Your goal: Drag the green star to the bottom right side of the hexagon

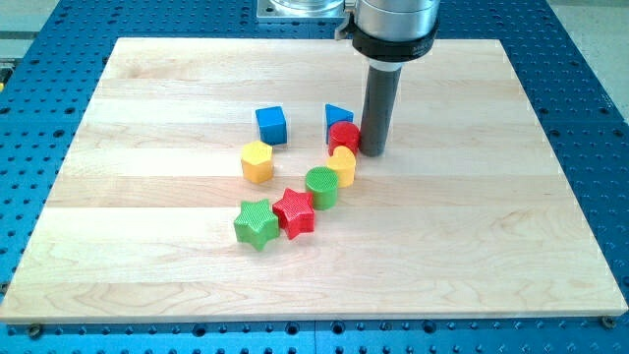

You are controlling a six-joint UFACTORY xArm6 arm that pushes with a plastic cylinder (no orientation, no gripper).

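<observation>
Nearest you, toward the view's bottom, the green star [256,223] sits touching the red star [294,212], just below the yellow hexagon [257,161]. Further back, a green cylinder [321,187], a yellow block [342,165], a red cylinder [344,137] and two blue blocks. My tip [373,150] is just a bare rod, no fingers to open or close, parked right of the red cylinder, so the star lies down-left of it, well apart. You'd probably swing round the cluster first.

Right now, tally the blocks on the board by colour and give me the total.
Blue: 2, cube and triangle
Red: 2, cylinder and star
Yellow: 2, hexagon and small block
Green: 2, cylinder and star
Total: 8
</observation>
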